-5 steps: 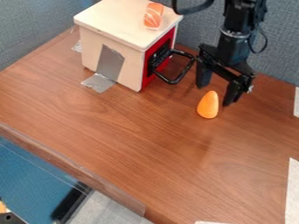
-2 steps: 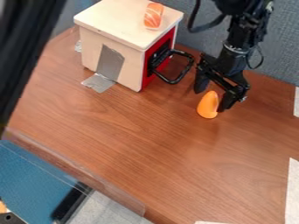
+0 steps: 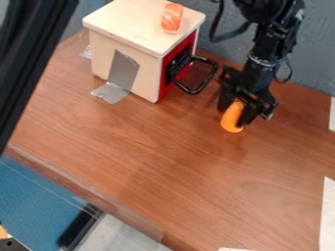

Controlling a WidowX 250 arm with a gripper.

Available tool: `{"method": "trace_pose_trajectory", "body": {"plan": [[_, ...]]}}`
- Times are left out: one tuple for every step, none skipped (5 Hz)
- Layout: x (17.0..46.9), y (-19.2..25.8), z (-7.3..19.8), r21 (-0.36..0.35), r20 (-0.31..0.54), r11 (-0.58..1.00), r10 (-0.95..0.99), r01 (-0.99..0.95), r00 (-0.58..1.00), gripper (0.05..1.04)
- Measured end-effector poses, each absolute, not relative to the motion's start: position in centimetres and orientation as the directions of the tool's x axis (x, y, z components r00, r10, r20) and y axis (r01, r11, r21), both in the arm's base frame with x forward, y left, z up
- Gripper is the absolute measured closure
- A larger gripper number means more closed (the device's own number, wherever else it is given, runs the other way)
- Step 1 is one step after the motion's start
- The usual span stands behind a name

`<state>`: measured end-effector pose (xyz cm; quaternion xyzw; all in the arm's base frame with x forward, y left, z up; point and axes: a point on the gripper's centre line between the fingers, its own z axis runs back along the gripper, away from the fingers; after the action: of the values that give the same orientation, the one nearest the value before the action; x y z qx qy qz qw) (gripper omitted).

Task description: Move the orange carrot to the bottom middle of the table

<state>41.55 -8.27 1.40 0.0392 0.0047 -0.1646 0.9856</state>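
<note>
Far to your claw's left, as you see it in the camera view, a thick black bar [image 3: 33, 59] crosses the upper corner at a slant. Nearer the claw, but still left of it, you have the pale wooden box [image 3: 124, 29], silver tape [image 3: 123, 71] running down its side onto the brown table [image 3: 157, 162]. A toy sushi piece [image 3: 172, 17] sits on top, up and left of your claw. The box's black handle [image 3: 214, 72] juts from its red front, just left of the claw. Your claw [image 3: 233, 115] hangs low at the orange carrot [image 3: 231, 120], covering part of it; you can't tell how far open it is or whether it has hold of the carrot. The carrot's wide end points down-view from the claw. Well right of it, a white strip [image 3: 327, 215] lies lower down.
</note>
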Motion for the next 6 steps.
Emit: {"method": "trace_pose_trajectory", "body": {"plan": [[40.9,-9.1,1.4,0.065,-0.019,0.934,-0.352,0.352,0.936,0.521],[39.9,-9.9,3.1,0.037,0.002,0.925,-0.379,0.379,0.925,0.521],[38.3,-10.3,6.2,0.016,0.078,0.921,-0.390,0.390,0.917,0.521],[35.3,-10.1,8.1,-0.009,0.108,0.897,-0.439,0.442,0.892,0.521],[31.9,-9.1,7.1,-0.006,0.088,0.863,-0.503,0.505,0.860,0.521],[29.7,-7.4,5.1,0.015,0.050,0.850,-0.527,0.527,0.848,0.521]]}}
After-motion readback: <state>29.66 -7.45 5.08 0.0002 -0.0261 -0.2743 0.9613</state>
